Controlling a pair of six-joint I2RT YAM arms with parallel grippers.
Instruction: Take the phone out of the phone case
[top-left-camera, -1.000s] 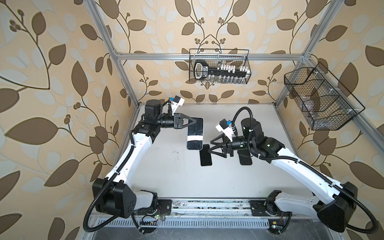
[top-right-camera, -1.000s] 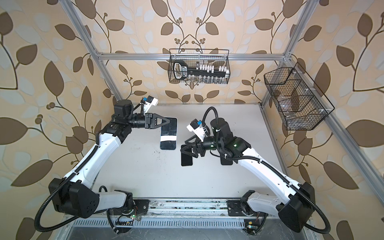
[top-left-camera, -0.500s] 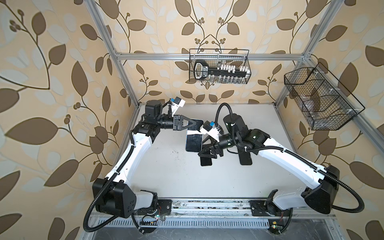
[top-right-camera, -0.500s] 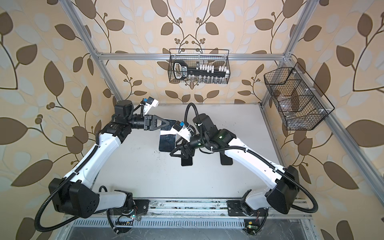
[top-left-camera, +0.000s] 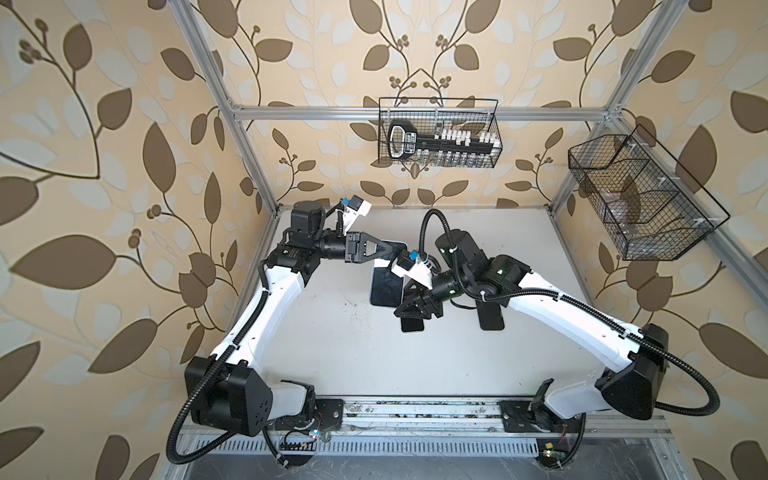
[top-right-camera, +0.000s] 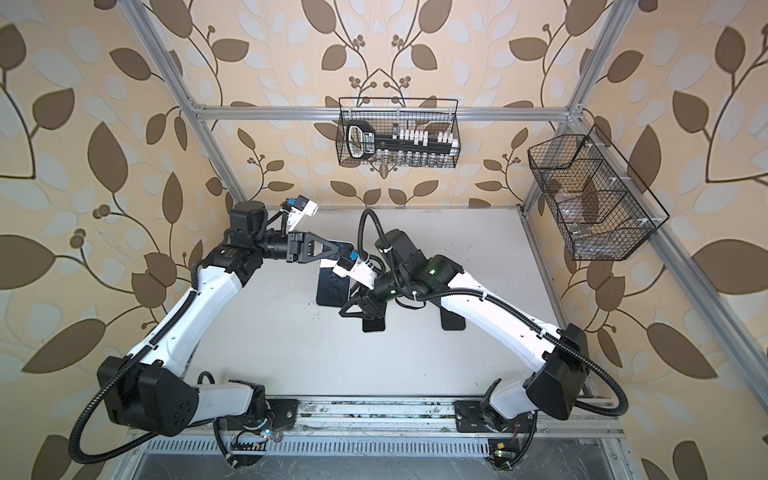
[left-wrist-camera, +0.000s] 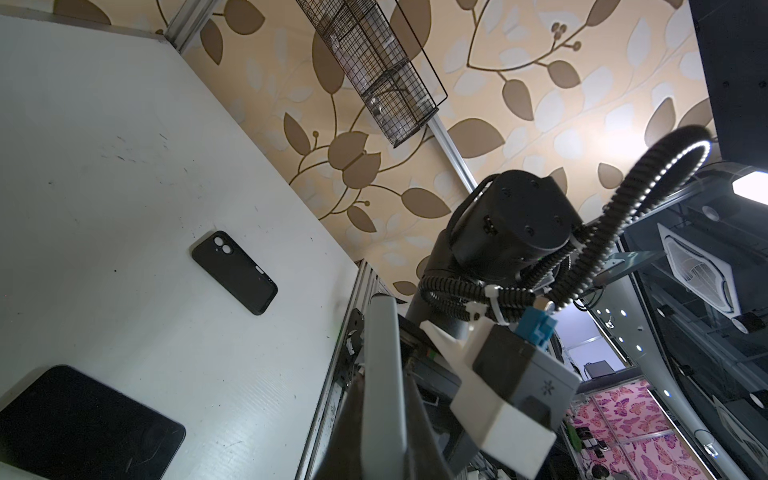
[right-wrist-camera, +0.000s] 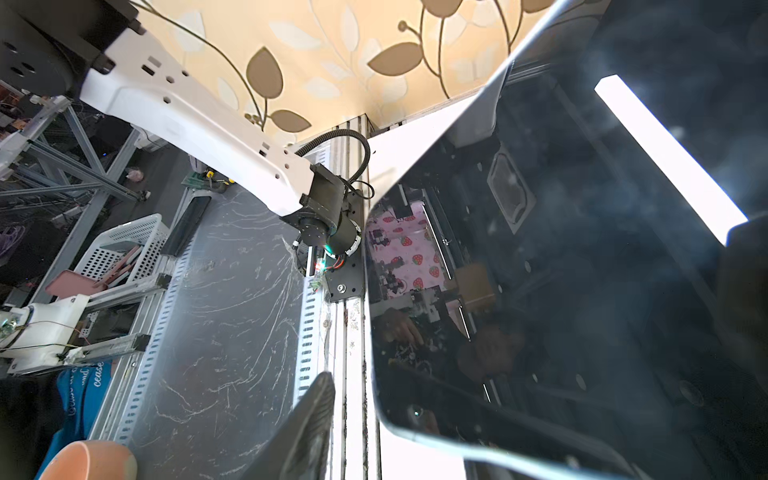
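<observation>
The phone (top-left-camera: 384, 284) hangs screen-up above the white table (top-left-camera: 332, 353), dark glass inside a pale-rimmed phone case (right-wrist-camera: 432, 444). My left gripper (top-left-camera: 398, 249) is shut on its far end; in the left wrist view the grey edge of the phone (left-wrist-camera: 382, 374) stands pinched between the two fingers. My right gripper (top-left-camera: 409, 308) sits at the phone's near right corner with its jaws apart. In the right wrist view one of the fingers (right-wrist-camera: 307, 424) stands clear of the case rim, and the screen (right-wrist-camera: 582, 291) hides the other. In both top views the two grippers nearly meet.
A black case (top-left-camera: 490, 318) with camera holes lies flat to the right. A second flat black slab (top-left-camera: 412, 326) lies under my right gripper. Wire baskets hang on the back wall (top-left-camera: 438, 137) and the right wall (top-left-camera: 640, 199).
My right arm has swung left from beside the flat black slab up to the held phone's corner, and its jaws have narrowed. The left arm and the phone have shifted slightly toward the near side, and the phone has tilted.
</observation>
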